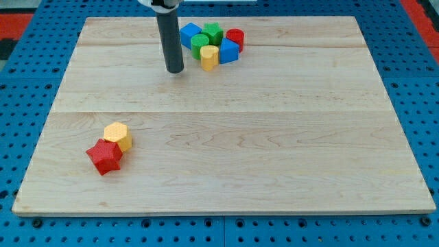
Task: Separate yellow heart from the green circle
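The yellow heart (209, 56) sits near the view's top in a tight cluster, touching the green circle (199, 45) just above and to its left. My tip (175, 70) rests on the board to the left of the yellow heart, a short gap away, touching no block. The dark rod rises from it to the view's top edge.
In the same cluster are a blue block (190, 33), a green star (213, 32), a blue block (228, 51) and a red cylinder (235, 38). At lower left a yellow hexagon (118, 136) touches a red star (104, 156). The wooden board (226, 137) lies on a blue pegboard.
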Available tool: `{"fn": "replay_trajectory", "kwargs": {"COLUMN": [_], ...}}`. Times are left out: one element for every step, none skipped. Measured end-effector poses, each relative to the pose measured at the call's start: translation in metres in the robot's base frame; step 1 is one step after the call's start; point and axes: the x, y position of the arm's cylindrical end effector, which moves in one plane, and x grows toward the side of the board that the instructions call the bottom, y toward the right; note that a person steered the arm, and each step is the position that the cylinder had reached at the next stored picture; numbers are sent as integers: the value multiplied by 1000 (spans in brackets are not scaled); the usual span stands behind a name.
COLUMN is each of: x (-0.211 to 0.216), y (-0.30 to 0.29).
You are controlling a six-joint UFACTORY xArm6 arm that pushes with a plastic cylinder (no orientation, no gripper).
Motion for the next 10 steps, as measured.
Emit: {"fn": "replay_trajectory", "kwargs": {"x": [-7,-22,-44,-62,-60,-18,27,57,107,172], "y": [24,29,40,70,82,73,46,69,88,117]}}
